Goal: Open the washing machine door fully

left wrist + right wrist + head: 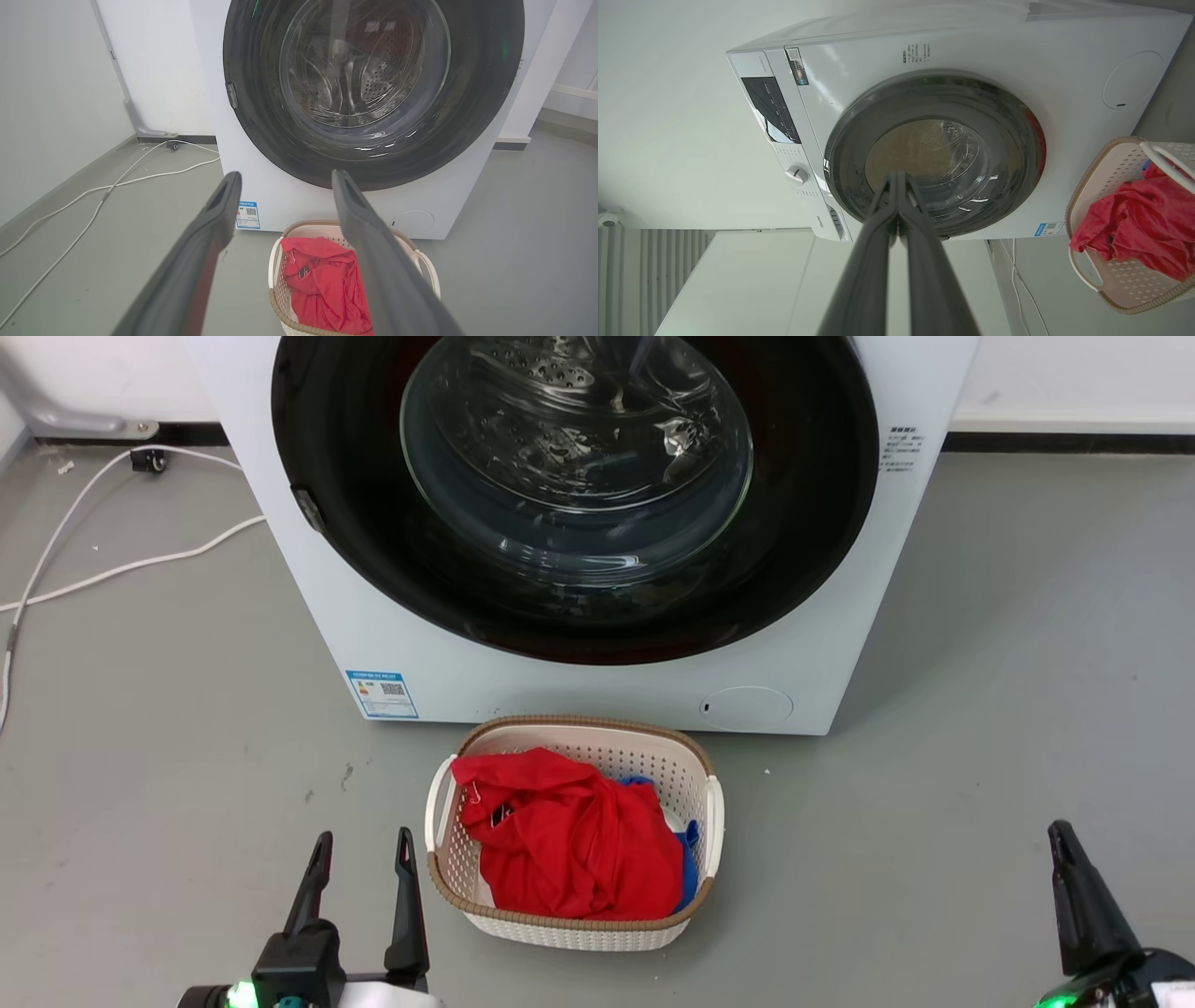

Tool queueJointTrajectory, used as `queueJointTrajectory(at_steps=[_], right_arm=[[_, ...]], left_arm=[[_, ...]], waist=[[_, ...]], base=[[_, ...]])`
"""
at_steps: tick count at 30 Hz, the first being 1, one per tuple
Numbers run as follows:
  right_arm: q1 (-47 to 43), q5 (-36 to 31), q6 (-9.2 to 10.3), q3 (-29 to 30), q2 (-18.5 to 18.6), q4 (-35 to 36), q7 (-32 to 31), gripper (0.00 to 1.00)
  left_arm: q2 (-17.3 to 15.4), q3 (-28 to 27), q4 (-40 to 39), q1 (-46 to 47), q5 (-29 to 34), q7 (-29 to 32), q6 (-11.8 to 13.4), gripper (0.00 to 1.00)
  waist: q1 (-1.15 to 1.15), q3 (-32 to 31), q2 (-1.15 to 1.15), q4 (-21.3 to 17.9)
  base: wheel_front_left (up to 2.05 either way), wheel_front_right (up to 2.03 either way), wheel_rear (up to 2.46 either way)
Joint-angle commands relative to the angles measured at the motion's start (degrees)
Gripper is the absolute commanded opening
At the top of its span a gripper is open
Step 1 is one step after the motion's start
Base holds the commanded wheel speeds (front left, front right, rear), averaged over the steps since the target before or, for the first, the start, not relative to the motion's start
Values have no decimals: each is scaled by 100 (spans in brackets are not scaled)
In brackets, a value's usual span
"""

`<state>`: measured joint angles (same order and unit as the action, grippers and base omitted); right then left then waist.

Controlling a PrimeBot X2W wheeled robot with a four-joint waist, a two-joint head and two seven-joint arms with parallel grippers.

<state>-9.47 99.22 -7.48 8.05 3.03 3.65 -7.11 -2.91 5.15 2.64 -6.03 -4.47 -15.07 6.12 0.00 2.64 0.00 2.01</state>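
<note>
The washing machine (560, 683) sits square in front of the robot, and the washing machine door (576, 457) is shut, its black ring lying flush on the white front. There's a small latch piece (308, 510) on the door's left edge. I can't make out a hinge from here.

Both hands hang low and well back from the door, touching nothing. The left hand (364, 835) has its fingers spread apart with nothing between them. The right hand (1064, 845) has its two fingers pressed together, also holding nothing. In its wrist view they point at the door glass.

For room, grey floor (980, 709) runs wide on the machine's right side. On the left, a white side wall (51, 93) comes in close, and white cables (121, 566) trail across the floor there.

Just in front of the machine, right under the door, stands a pale laundry basket (571, 933). It holds a red garment (569, 831) with a bit of blue cloth (689, 859) under it. It's between the hands, much nearer the left one.

For writing, there's a blue label sticker (382, 693) with a QR code at the lower left of the front, and a round cap (746, 707) at the lower right. There's small dark print (902, 448) beside the door and another sticker (797, 65) near the top. All of it is too small to read. The right wrist view also catches a dark control panel (770, 112) and a knob (797, 174).
</note>
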Motion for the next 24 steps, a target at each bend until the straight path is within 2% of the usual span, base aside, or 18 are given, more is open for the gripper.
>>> queueJointTrajectory(at_steps=[1, 7, 13, 19, 20, 24], right_arm=[[170, -32, -2, 56, -14, -51, -21, 0], [1078, -285, -2, 621, 159, -247, -145, 0], [2175, -469, -2, 997, 605, -426, -283, 0], [3376, -659, -2, 1167, 1186, -710, -419, 0], [3968, -743, -2, 1167, 1509, -855, -513, 0], [4560, -829, -2, 1078, 1800, -1004, -632, 0]], left_arm=[[2, -2, -36, 93, 30, -16, 31, 100], [2, 22, -126, 330, 132, -16, 120, 100], [2, 17, -205, 594, 181, -16, 158, 100], [2, 110, -288, 929, 173, -16, 186, 100], [2, 160, -333, 1098, 136, -16, 210, 100], [2, 188, -385, 1254, 126, -16, 247, 100]], waist=[[0, 56, 0, 18], [0, 467, 0, 122], [0, 936, 0, 236], [0, 1461, 0, 430], [0, 1739, 0, 541], [0, 2008, 0, 631]], base=[[0, 0, 0], [0, 0, 0], [0, 0, 0], [0, 0, 0], [0, 0, 0], [0, 0, 0]])
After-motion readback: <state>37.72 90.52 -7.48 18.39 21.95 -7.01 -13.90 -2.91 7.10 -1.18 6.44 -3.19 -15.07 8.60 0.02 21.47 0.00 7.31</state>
